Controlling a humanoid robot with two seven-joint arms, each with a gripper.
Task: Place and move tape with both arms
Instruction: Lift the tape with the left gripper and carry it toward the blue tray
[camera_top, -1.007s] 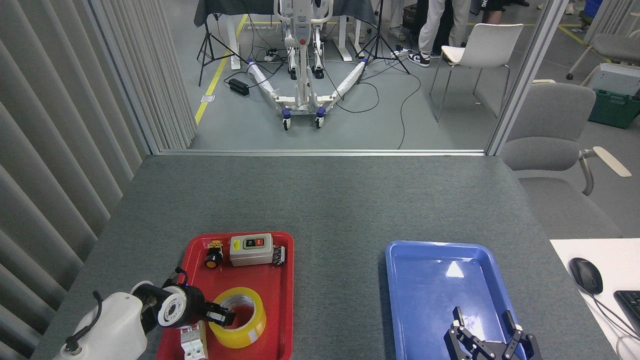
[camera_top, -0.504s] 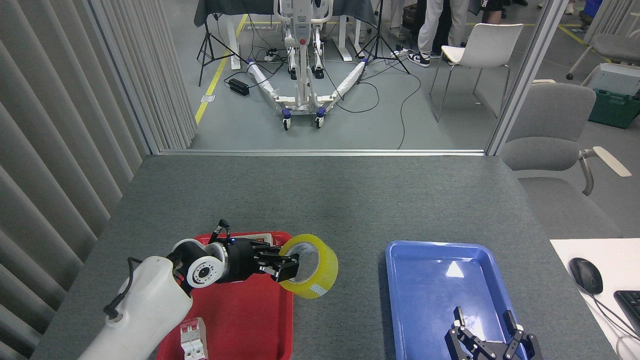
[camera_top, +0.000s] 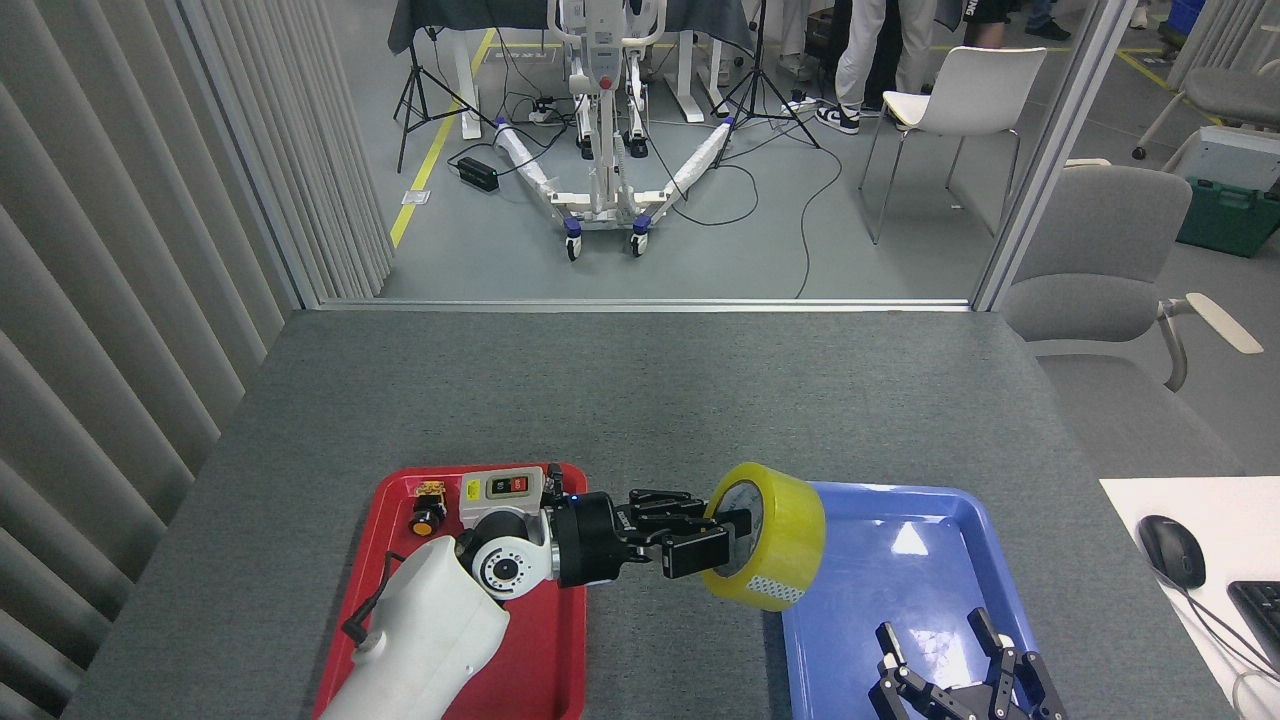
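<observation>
- The left gripper pinches the wall of the tape, one finger inside the core, holding the roll on its side, clear of the table, over the far-left corner of the blue tray.
- The grey table carries both trays, well apart.
- The blue tray holds nothing but the right gripper, fingers spread, above its near end.
- The red tray, partly hidden by the left arm, holds a grey switch box.
- A small black-and-yellow button part lies beside the box.
</observation>
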